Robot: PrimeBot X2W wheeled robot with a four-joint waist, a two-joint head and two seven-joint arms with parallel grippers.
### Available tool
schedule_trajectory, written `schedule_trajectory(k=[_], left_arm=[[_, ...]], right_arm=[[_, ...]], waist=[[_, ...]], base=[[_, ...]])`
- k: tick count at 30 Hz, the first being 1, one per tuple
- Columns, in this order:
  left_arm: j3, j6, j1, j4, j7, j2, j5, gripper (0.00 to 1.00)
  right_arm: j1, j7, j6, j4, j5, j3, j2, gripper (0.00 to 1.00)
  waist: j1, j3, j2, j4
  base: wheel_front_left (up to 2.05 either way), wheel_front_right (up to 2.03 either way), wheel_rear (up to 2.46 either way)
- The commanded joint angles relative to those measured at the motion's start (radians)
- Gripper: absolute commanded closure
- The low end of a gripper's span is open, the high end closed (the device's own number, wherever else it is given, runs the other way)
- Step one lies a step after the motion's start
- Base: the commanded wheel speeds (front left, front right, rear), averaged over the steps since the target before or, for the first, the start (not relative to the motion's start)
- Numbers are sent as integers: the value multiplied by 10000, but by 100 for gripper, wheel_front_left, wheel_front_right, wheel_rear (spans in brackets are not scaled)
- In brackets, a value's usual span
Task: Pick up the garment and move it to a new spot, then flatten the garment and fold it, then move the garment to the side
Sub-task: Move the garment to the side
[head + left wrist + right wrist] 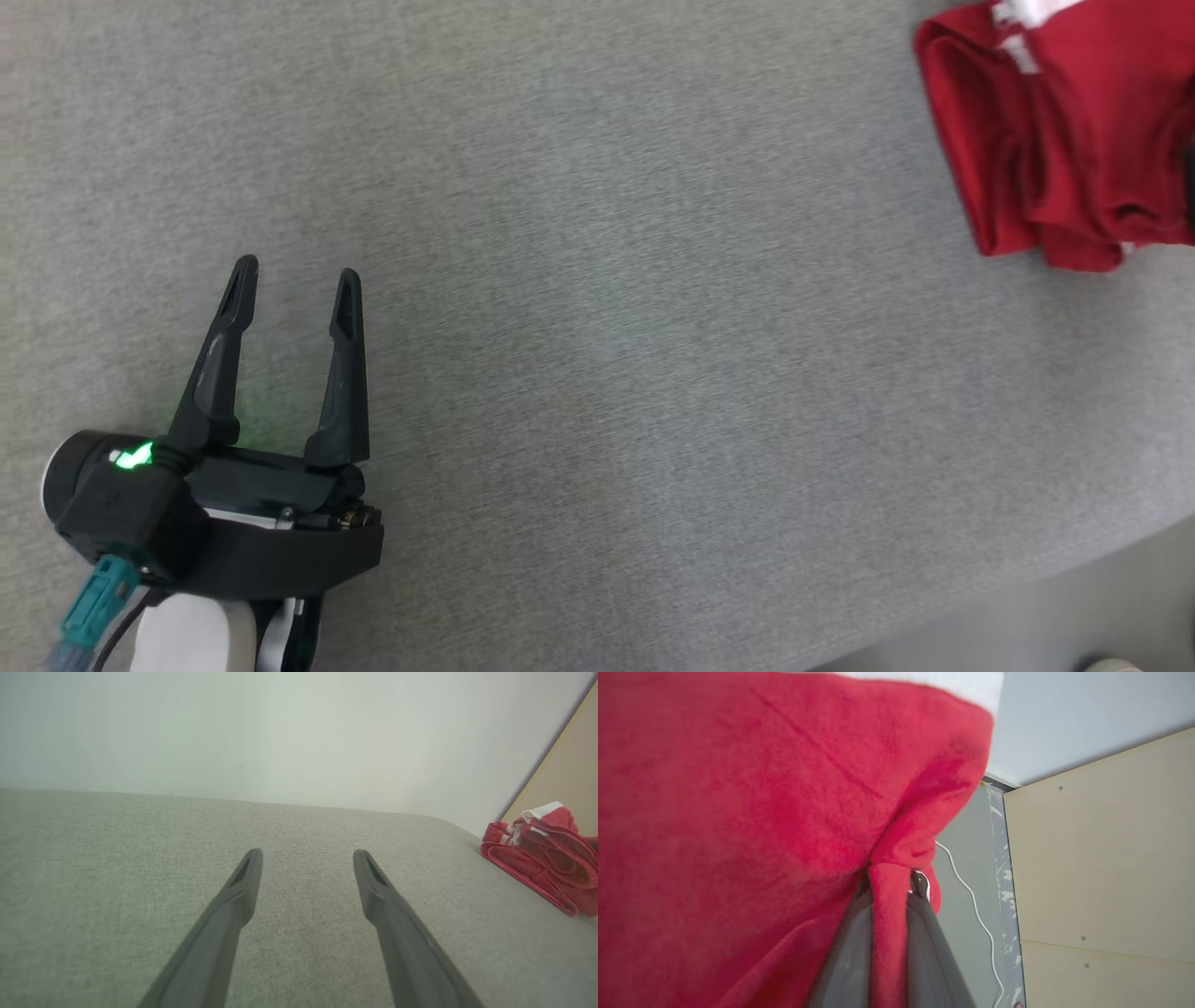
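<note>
Grey woven surface (pixel 597 373), its far edge rounded. Pale wall (pixel 280 728) behind, beige panel (pixel 1101 858) beside it, white cable (pixel 976 905) on the grey floor. Red garment (pixel 1074 140) with white trim lies bunched at the surface's right edge. Right gripper (pixel 891 884) pinches a fold of it. Left gripper (pixel 297 273) is spread wide and empty, well apart from the garment.

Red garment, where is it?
The red cloth garment sits at the head view's top right on the grey fabric surface, pinched by the right tool.
</note>
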Motion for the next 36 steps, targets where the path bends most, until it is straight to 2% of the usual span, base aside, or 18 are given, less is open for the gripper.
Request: schedule_trajectory(k=[1,2,3,4,5,10,15,17,23,27,30,36], left_arm=[[-7,-37,-142,-53,0,58,104,0],[-5,-42,-164,-57,0,68,99,0],[-6,-45,-191,-55,0,78,103,0],[-5,-45,-208,-45,0,82,96,0],[23,-50,-204,-15,0,91,92,0],[73,-61,-75,117,0,-9,-97,0],[326,9,290,329,-1,-173,-530,0],[450,94,518,350,-1,-220,-574,0],[993,394,1218,535,0,-279,-1031,0],[1245,522,1637,723,0,-297,-1097,0],[1291,607,1887,898,-1,-298,-998,0],[1442,538,2297,1368,0,-294,-722,0]], right_arm=[[-42,-98,-30,149,-142,-89,47,100],[-72,-286,-30,359,-314,-285,114,100],[-104,-449,-30,590,-582,-462,148,65],[-91,-564,-30,807,-831,-593,195,9],[-106,-894,-30,1164,-1271,-1000,350,0],[171,-2001,-30,1635,-1953,-1888,757,0],[898,-3406,-30,1378,-1728,-2714,1260,0],[1375,-4006,-30,1009,-1212,-2985,1608,0],[3200,-5147,-30,-705,-429,-2948,1857,0],[4557,-5478,-30,-1950,-186,-3246,2285,0],[5631,-5607,-30,-2854,60,-3649,2860,0],[7415,-5668,-29,-4016,273,-4207,3707,0]], waist=[[-2,169,-2,214],[-2,185,-2,261],[-2,196,-2,308],[-2,189,-2,355],[-2,138,-2,426],[-2,-319,-2,639],[-2,-1240,-2,968],[-2,-1666,-2,1093],[-2,-2791,-2,1448],[-2,-3365,-2,1653],[-2,-3796,-2,1845],[-2,-4604,-2,2167]], base=[[0,0,0],[0,0,0],[0,0,0],[0,0,0],[0,0,0],[0,0,0],[0,0,0],[0,0,0],[0,0,0],[0,0,0],[0,0,0],[0,0,0]])
